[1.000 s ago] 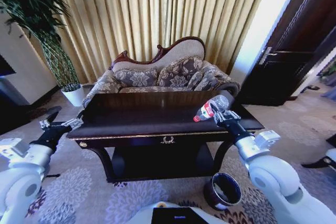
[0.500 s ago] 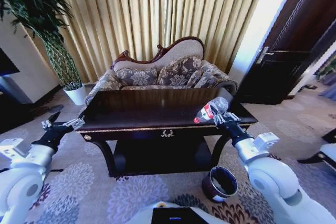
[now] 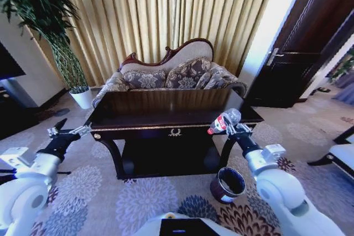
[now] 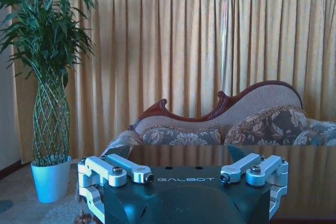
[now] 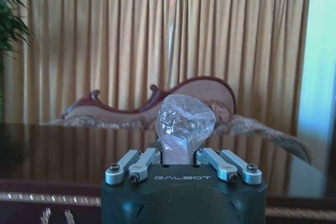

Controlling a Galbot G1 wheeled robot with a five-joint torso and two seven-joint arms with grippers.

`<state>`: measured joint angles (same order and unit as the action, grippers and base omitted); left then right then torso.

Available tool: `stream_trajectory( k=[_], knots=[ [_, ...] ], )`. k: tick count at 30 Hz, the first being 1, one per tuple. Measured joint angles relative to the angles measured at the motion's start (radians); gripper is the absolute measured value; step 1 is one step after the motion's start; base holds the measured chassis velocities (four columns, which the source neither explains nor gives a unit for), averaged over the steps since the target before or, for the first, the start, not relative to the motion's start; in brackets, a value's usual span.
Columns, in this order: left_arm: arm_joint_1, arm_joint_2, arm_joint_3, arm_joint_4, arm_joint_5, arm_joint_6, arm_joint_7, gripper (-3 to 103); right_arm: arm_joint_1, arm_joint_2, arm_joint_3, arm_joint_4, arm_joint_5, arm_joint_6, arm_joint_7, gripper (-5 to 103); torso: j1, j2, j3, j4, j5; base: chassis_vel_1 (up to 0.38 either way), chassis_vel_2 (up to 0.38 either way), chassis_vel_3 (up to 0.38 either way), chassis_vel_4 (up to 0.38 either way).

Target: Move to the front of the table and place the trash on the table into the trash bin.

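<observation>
Right tool (image 3: 231,127): clamped on clear bottle (image 3: 224,121), long axis tilted, off bench (image 3: 166,115) front-right corner; trash bin (image 3: 227,184) on floor directly below; left tool (image 3: 71,132): spread wide, empty, off front-left corner.

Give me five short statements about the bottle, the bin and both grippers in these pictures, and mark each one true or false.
1. The right gripper is shut on the clear plastic bottle. True.
2. The bottle lies inside the trash bin. False: it is held up near the table's front right corner.
3. The trash bin stands on the carpet by the table's right front leg. True.
4. The left gripper holds crumpled paper. False: it is open and holds nothing, off the table's left end.
5. The bin sits on the table's lower shelf. False: it is on the floor.
</observation>
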<state>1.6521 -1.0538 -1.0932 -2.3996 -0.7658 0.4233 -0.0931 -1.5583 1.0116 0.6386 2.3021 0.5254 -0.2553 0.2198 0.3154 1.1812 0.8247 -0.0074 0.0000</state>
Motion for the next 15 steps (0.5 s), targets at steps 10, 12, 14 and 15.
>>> stream_trajectory(
  k=[10, 12, 14, 15],
  knots=[
    [0.007, -0.032, 0.03, -0.015, 0.025, 0.0, 0.004, 100, 0.039, 0.05, -0.022, -0.316, -0.016, 0.019, -0.034, 25, 0.001, 0.0, 0.0, -0.0002, 0.0002, 0.009, -0.006, -0.013, 0.008],
    [0.01, -0.032, 0.029, -0.015, 0.026, 0.001, 0.007, 100, 0.072, 0.053, -0.036, -0.415, -0.037, 0.033, -0.035, 25, 0.0, 0.0, 0.0, -0.0003, 0.0002, 0.0, 0.0, 0.0, 0.0],
    [0.014, -0.032, 0.027, -0.015, 0.027, 0.001, 0.009, 100, 0.102, 0.055, -0.047, -0.487, -0.052, 0.043, -0.036, 25, 0.0, 0.0, 0.0, -0.0001, 0.0004, 0.0, 0.0, 0.0, 0.0],
    [0.019, -0.033, 0.025, -0.015, 0.027, 0.001, 0.011, 100, 0.14, 0.055, -0.06, -0.579, -0.069, 0.053, -0.037, 25, 0.0, 0.0, 0.0, 0.0002, 0.0, 0.0, 0.0, 0.0, 0.0]
  ],
)
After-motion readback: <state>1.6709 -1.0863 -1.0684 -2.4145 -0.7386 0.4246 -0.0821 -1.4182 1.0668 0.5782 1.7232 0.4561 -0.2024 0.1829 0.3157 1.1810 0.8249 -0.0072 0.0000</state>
